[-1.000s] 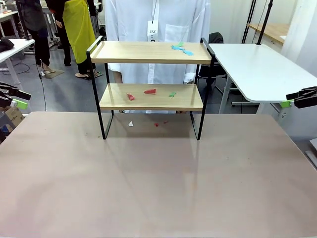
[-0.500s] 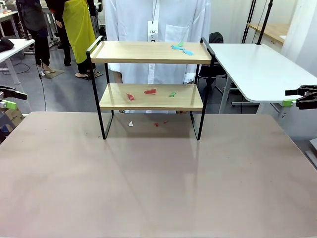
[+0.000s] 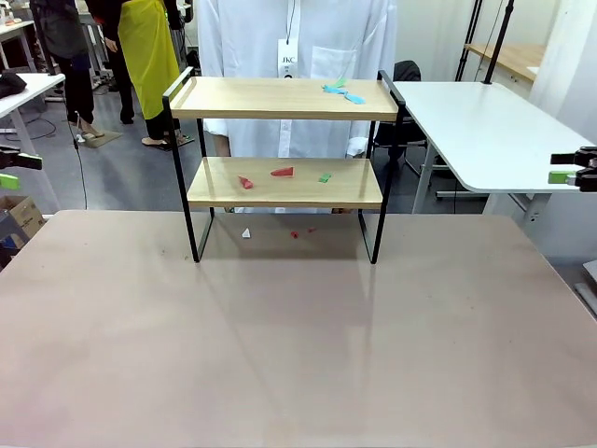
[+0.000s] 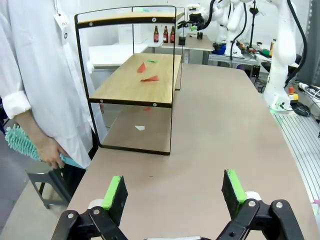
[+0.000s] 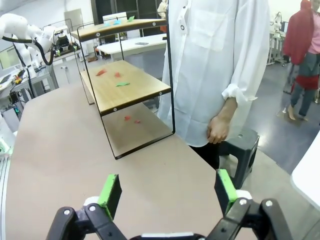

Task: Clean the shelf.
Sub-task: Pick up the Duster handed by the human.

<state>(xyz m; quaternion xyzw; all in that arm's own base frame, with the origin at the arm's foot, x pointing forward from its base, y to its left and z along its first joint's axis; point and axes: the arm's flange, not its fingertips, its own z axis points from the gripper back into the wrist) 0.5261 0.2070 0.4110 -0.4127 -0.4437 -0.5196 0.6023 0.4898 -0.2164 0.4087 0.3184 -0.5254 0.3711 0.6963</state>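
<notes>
The shelf (image 3: 284, 193) stands at the far middle of the table, two light wooden boards in a black frame. Blue and green scraps (image 3: 343, 91) lie on its top board. Red scraps (image 3: 283, 172) and a green one (image 3: 325, 177) lie on the lower board. My left gripper (image 3: 19, 170) hangs open at the left edge, well away from the shelf (image 4: 132, 85). In its wrist view the left gripper (image 4: 175, 190) holds nothing. My right gripper (image 3: 565, 166) is open at the right edge. The right gripper (image 5: 167, 190) is also bare, far from the shelf (image 5: 125, 87).
A person in a white coat (image 3: 298, 37) stands behind the shelf, holding a teal duster (image 4: 20, 142) low at one side. Small white (image 3: 246, 233) and red scraps (image 3: 295, 234) lie on the table under the shelf. A white side table (image 3: 485, 131) stands at right.
Both grippers have drawn up and outward toward the picture's edges, the left one leftward and the right one rightward. The shelf and scraps have not moved.
</notes>
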